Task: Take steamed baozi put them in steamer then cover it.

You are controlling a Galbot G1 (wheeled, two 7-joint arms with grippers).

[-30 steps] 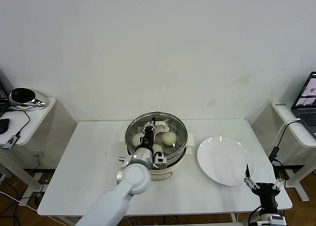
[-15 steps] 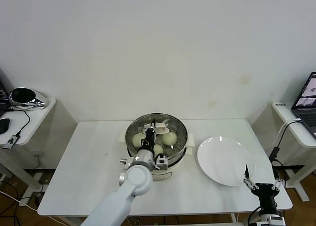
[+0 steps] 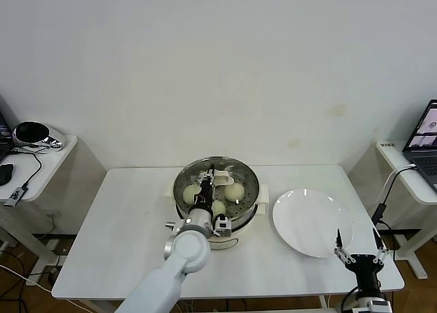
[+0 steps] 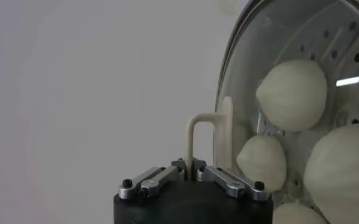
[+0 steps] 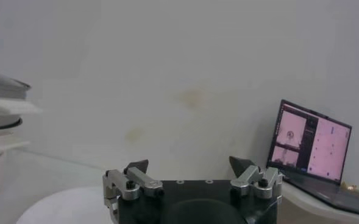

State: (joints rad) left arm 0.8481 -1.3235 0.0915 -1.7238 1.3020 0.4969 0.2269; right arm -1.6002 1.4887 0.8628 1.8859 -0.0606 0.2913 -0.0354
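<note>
The steamer (image 3: pixel 250 202) stands mid-table on its cream base. The glass cover (image 3: pixel 240 173) lies over its opening. My left gripper (image 3: pixel 207 179) is above the pot, starting to open on the cover's cream handle (image 4: pixel 191 139). Through the glass I see the baozi (image 3: pixel 234 190) on the perforated tray, one at the left (image 3: pixel 192 192), one at the right and one nearer (image 3: pixel 218 207). The left wrist view shows the cover's metal rim (image 4: pixel 227 91) and several baozi (image 4: pixel 292 94) behind it. My right gripper (image 3: pixel 356 247) is open and empty, low at the table's front right; it also shows in the right wrist view (image 5: pixel 191 165).
A flat white plate (image 3: pixel 307 217) lies right of the steamer, with nothing on it. A side table with a dark device (image 3: pixel 31 133) stands at far left. A laptop (image 5: pixel 312 139) is on a stand at far right.
The left arm with the cover has barely shifted over the pot. The right gripper has turned slightly beside the plate.
</note>
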